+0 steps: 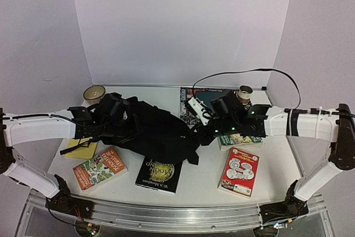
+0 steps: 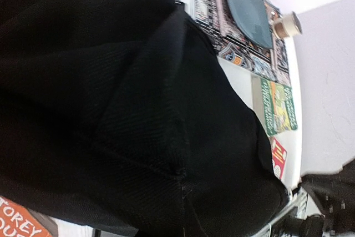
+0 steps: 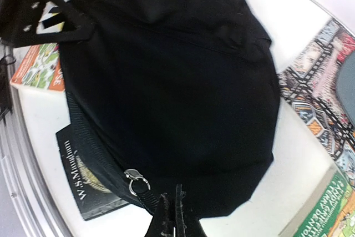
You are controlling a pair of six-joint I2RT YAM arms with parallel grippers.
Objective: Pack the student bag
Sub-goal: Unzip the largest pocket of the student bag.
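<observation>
The student bag [image 1: 150, 129], a large black fabric backpack, lies in a heap at mid-table. My left gripper [image 1: 112, 125] is buried in its left side. In the left wrist view black bag fabric [image 2: 138, 81] fills the frame and hides the fingers, and creases draw together low in the middle as if pinched. My right gripper [image 1: 204, 134] is at the bag's right edge. Seen from the right wrist, the gripper [image 3: 173, 215] is shut, its tips against the bag [image 3: 172, 70] beside a metal zipper ring [image 3: 136, 182]. I cannot tell if it pinches the pull tab.
Books lie round the bag: an orange-green one [image 1: 100, 167], a black one [image 1: 159, 174], a red one [image 1: 239, 171], a green one [image 1: 238, 140] and a yellow one [image 1: 82, 149]. A bowl [image 1: 94, 94] stands at back left. A cup [image 1: 245, 94] and patterned mat [image 2: 244, 48] are at back right.
</observation>
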